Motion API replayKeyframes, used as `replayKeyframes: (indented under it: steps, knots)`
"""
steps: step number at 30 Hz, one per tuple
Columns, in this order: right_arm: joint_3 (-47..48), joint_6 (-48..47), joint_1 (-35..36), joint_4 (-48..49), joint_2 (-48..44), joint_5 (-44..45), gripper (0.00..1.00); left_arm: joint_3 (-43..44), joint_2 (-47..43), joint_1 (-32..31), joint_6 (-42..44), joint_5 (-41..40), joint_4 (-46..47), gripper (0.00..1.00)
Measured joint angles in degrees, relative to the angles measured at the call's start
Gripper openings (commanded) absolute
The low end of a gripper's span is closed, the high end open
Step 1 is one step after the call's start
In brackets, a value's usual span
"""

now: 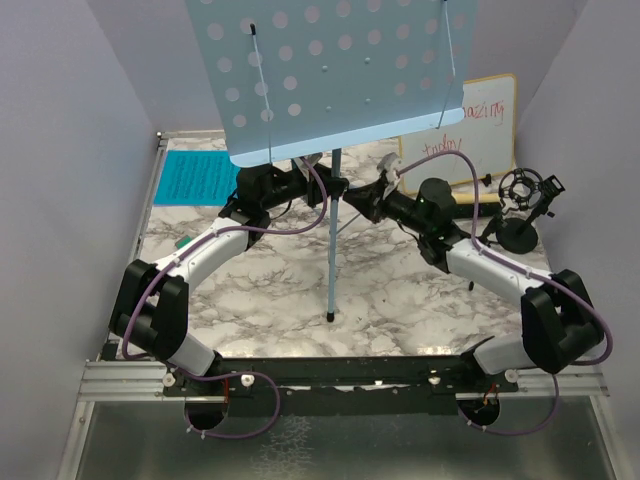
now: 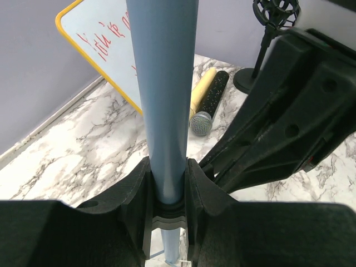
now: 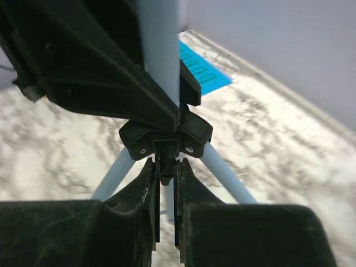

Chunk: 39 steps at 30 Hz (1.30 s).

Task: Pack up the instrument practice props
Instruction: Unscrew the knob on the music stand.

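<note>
Rack (image 1: 330,70) stands upright at centre of the top view. Its perforated desk spans the top edge and the pole runs down to a foot on the marble table (image 1: 260,290). Both arms meet at the pole just below the desk.

Left gripper (image 2: 167,192): jaws closed on the rack's pole, fingers (image 2: 136,194) tight against both sides of the blue tube, just above a black collar.

Right gripper (image 3: 166,175): jaws almost together, pinching a thin black tab under the rack's leg hub. Two blue legs splay out lower left and lower right of the hub. The left gripper's body fills the upper left of that view, right up against the hub.

Cyan sheet (image 1: 195,178) lies flat at left of the top view, by the table's left edge, apart from the rack's foot.

Studio mic (image 1: 522,190) is upright on its stand at right, just below the whiteboard (image 1: 470,125), which leans at upper right behind the rack.

Handheld mic (image 2: 201,121) lies flat on the table at centre of the left wrist view, behind the pole and near the whiteboard's lower edge, mesh head toward the camera.
</note>
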Motion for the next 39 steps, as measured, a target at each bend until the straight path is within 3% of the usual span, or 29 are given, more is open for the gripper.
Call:
replayKeyframes:
  steps: [6, 11, 15, 18, 21, 26, 39]
  knots:
    - [-0.81, -37.24, 5.68, -4.04, -2.47, 6.38, 0.01, 0.00, 0.00, 0.00, 0.00, 0.00, 0.00, 0.00]
    - [-4.66, -66.40, 11.06, 0.52, -2.12, 17.35, 0.01, 0.00, 0.02, 0.07, 0.02, -0.22, 0.02, 0.00]
    - [-8.57, -82.82, 13.92, 9.86, 0.28, 23.52, 0.07, 0.02, 0.11, 0.07, 0.00, -0.31, 0.15, 0.00]
    - [-9.75, -87.78, 14.73, 13.09, 1.07, 25.09, 0.18, 0.07, 0.13, 0.07, 0.00, -0.28, 0.17, 0.00]
    - [-9.88, -86.55, 14.80, 13.27, 0.92, 25.33, 0.37, 0.15, 0.22, 0.02, 0.00, -0.26, 0.20, 0.00]
    - [-10.73, -73.94, 14.01, 9.68, -2.05, 25.66, 0.55, 0.15, 0.22, 0.00, 0.00, -0.26, 0.20, 0.00]
    - [-11.19, -18.86, 8.22, 9.49, -7.30, 22.67, 0.72, 0.22, 0.28, 0.02, 0.02, -0.26, 0.15, 0.00]
